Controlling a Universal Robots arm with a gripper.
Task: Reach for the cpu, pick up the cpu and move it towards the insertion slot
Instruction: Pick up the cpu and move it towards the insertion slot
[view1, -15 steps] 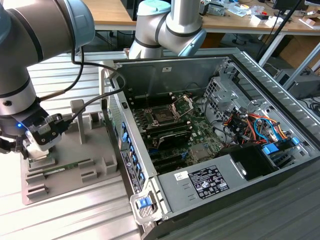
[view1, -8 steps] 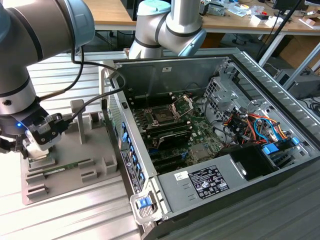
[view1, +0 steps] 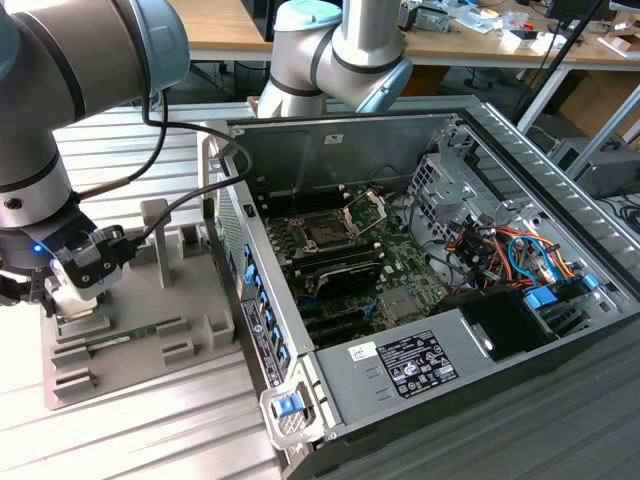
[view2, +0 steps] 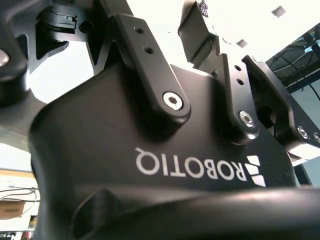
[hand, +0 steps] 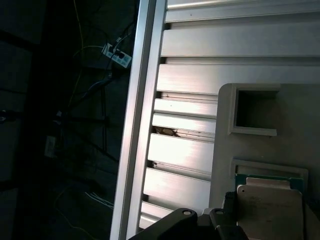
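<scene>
Robot claw (view1: 77, 292) hangs low over a grey parts holder (view1: 150, 335) on the ribbed worktop (view1: 150, 440), lower left of the exterior view. The reach would likely go best as a square descent, centred on the cpu's edges. The cpu (hand: 270, 212) lies flat in a holder recess, just beside the claw in the first wrist view. The claw is partly open.
</scene>
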